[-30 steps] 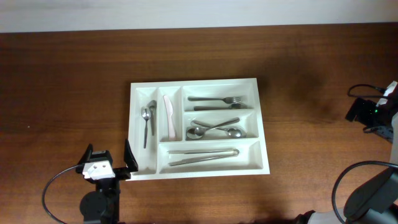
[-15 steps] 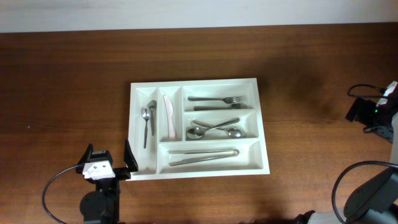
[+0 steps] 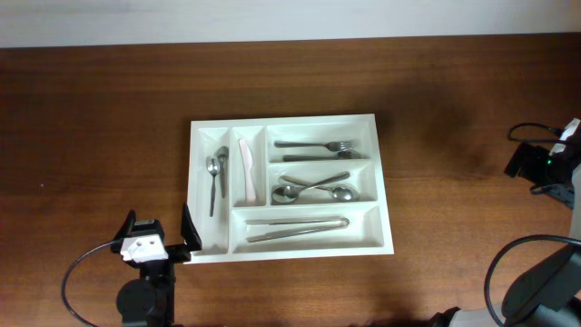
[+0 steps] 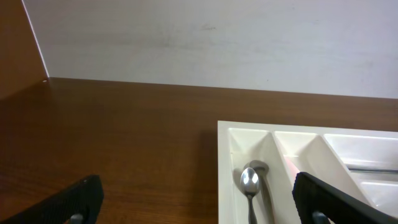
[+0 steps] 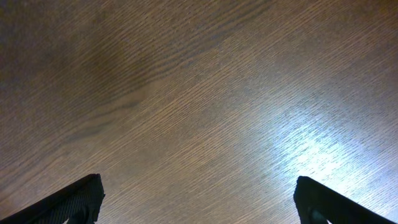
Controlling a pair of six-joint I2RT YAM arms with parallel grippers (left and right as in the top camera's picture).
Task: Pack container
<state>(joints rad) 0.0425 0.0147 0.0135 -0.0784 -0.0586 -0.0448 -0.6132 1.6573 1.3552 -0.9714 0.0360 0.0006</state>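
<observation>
the container point(image 3: 385, 186) lies long axis along the bench point(image 3: 91, 136) front edge; left tool point(image 3: 159, 229), released, sits just beside its front-left corner, right tool point(image 5: 198, 200) also released, well apart

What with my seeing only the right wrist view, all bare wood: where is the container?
Observer: The container sits mid-table, far to the left of the right pincer.
Operator: Anything in it?
Observer: Every compartment holds cutlery.
Operator: And the left pincer?
Observer: The left pincer is open at the container's near left corner.
</observation>
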